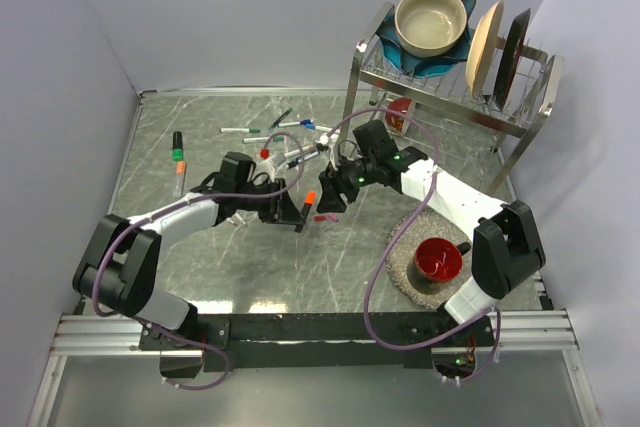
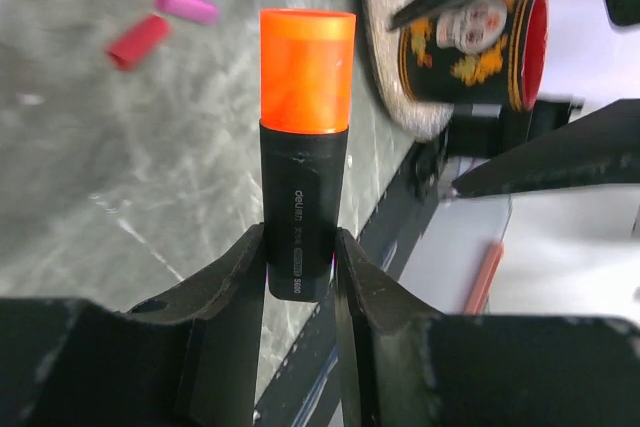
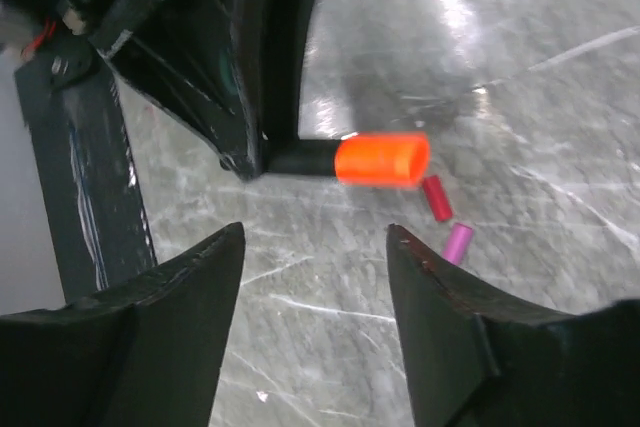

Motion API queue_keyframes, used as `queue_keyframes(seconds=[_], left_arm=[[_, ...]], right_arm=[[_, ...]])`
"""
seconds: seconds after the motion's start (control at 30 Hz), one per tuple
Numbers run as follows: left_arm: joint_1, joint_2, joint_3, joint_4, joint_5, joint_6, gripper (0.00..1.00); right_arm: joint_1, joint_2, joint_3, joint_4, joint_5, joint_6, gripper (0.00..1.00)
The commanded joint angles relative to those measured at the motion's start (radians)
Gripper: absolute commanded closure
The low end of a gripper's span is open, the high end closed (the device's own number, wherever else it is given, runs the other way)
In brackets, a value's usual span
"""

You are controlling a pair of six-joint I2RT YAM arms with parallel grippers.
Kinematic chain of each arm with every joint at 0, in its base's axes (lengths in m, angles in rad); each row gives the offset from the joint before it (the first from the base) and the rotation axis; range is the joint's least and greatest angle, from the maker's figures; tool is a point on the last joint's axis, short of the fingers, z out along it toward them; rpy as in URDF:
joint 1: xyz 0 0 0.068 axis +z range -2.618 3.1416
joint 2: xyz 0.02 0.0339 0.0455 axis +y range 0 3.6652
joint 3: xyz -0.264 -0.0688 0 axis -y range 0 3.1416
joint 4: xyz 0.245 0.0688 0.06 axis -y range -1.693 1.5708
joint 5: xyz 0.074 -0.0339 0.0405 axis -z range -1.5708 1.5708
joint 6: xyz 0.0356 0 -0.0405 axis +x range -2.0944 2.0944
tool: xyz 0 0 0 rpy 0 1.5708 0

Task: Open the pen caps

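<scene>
Tabletop point(image 3: 520, 67) grey; orange cap point(image 3: 383, 159) on marker point(image 3: 300, 159), facing right end effector point(image 3: 315, 237).

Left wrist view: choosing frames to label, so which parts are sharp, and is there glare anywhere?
Left wrist: orange cap and black barrel sharp, mug behind soft. Right wrist: white glare streaks on the table, near fingers blurred. Top external: even light, faint shadows.

The left end effector point(image 2: 300, 252) pinches a black marker point(image 2: 303, 197), its orange cap point(image 2: 306, 72) on; a red cap point(image 2: 138, 41) and a pink cap point(image 2: 185, 3) lie on the worktop point(image 2: 120, 177).
</scene>
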Motion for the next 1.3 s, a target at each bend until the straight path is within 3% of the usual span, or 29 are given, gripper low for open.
queue_keyframes(seconds=[0.0, 0.03, 0.13, 0.33, 0.53, 1.0, 1.27], left_arm=[[-0.049, 0.049, 0.084, -0.094, 0.067, 0.114, 0.99], [-0.053, 0.060, 0.096, -0.143, 0.072, 0.128, 0.99], [-0.064, 0.094, 0.134, -0.215, 0.073, 0.174, 0.99], [-0.079, 0.108, 0.189, -0.298, 0.168, 0.235, 0.99], [-0.113, 0.151, 0.237, -0.419, 0.242, 0.336, 0.99], [-0.138, 0.172, 0.266, -0.466, 0.319, 0.402, 0.99], [-0.144, 0.161, 0.263, -0.466, 0.329, 0.408, 0.99]], right_arm=[[-0.007, -0.034, -0.016, -0.106, -0.153, -0.294, 0.29], [-0.007, -0.042, -0.034, -0.186, -0.182, -0.466, 0.27], [-0.005, -0.145, -0.115, -0.228, -0.181, -0.709, 0.27], [-0.013, -0.269, -0.229, -0.270, -0.140, -1.056, 0.21], [0.002, -0.249, -0.134, -0.385, -0.107, -1.212, 0.20], [0.191, -0.178, -0.119, -0.323, 0.150, -1.183, 0.30], [0.239, -0.151, -0.123, -0.252, 0.265, -1.138, 0.56]])
